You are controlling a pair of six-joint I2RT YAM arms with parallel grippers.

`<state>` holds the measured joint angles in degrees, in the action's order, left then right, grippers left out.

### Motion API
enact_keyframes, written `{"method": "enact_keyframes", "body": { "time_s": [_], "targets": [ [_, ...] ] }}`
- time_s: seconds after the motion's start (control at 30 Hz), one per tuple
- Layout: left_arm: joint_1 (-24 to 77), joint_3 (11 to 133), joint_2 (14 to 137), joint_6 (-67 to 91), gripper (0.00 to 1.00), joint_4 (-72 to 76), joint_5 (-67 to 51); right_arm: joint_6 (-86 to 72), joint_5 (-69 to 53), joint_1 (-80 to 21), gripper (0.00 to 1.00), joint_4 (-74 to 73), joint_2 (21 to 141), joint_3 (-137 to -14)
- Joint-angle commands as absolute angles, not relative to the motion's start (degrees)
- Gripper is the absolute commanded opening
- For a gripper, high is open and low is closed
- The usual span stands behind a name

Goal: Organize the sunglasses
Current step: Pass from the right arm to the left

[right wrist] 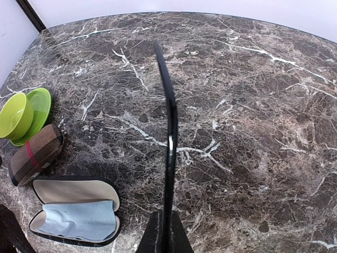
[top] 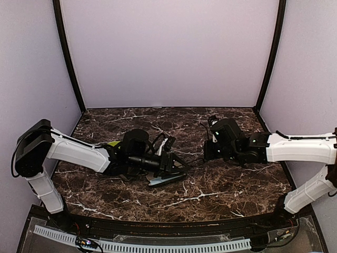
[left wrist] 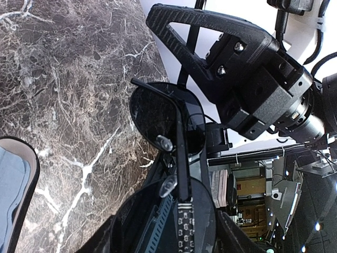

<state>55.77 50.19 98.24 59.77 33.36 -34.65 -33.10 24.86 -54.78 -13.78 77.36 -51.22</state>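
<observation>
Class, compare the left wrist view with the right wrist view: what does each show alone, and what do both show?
Left wrist only: round dark lenses and nose pads of the sunglasses. Right wrist only: a green cup on its saucer and a closed striped case. Both: the marble table and the open case holding a blue cloth.

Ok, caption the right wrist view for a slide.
Right gripper pinches the sunglasses by one temple arm over the marble table; open case with cloth lower left.

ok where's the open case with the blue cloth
The open case sits bottom left in the right wrist view, next to the closed striped case below the green bowl.
</observation>
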Motion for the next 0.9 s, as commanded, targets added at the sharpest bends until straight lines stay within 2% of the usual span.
{"method": "enact_keyframes", "body": {
  "time_s": [0.0, 0.07, 0.23, 0.5, 0.63, 0.73, 0.87],
  "targets": [
    [55.9, 49.83, 96.91, 58.97, 0.42, 36.84, -34.92, -33.34, 23.84, -55.28, 0.0, -11.93, 77.29, -52.14],
    [55.9, 49.83, 96.75, 58.37, 0.39, 36.31, -34.65, -32.86, 22.91, -55.29, 0.01, -11.84, 77.05, -51.84],
    [55.66, 50.12, 96.12, 55.84, 0.32, 33.35, -34.24, -31.08, 20.51, -55.29, 0.17, -11.98, 76.06, -51.27],
    [55.39, 51.87, 95.33, 49.93, 0.3, 26.23, -33.86, -29.18, 16.78, -55.28, 0.41, -12.94, 73.31, -50.99],
    [55.22, 52.91, 94.86, 47.37, 0.29, 22.95, -33.51, -28.33, 14.67, -55.2, 0.57, -13.84, 71.22, -51.0],
    [55.11, 53.61, 94.45, 45.96, 0.29, 21.57, -33.54, -28.96, 14.5, -54.18, 0.62, -15.95, 70.06, -50.92],
    [55.15, 53.97, 93.97, 44.57, 0.29, 20.4, -33.52, -29.15, 11.67, -52.64, 0.63, -15.56, 69.69, -49.86]
  ]
}}
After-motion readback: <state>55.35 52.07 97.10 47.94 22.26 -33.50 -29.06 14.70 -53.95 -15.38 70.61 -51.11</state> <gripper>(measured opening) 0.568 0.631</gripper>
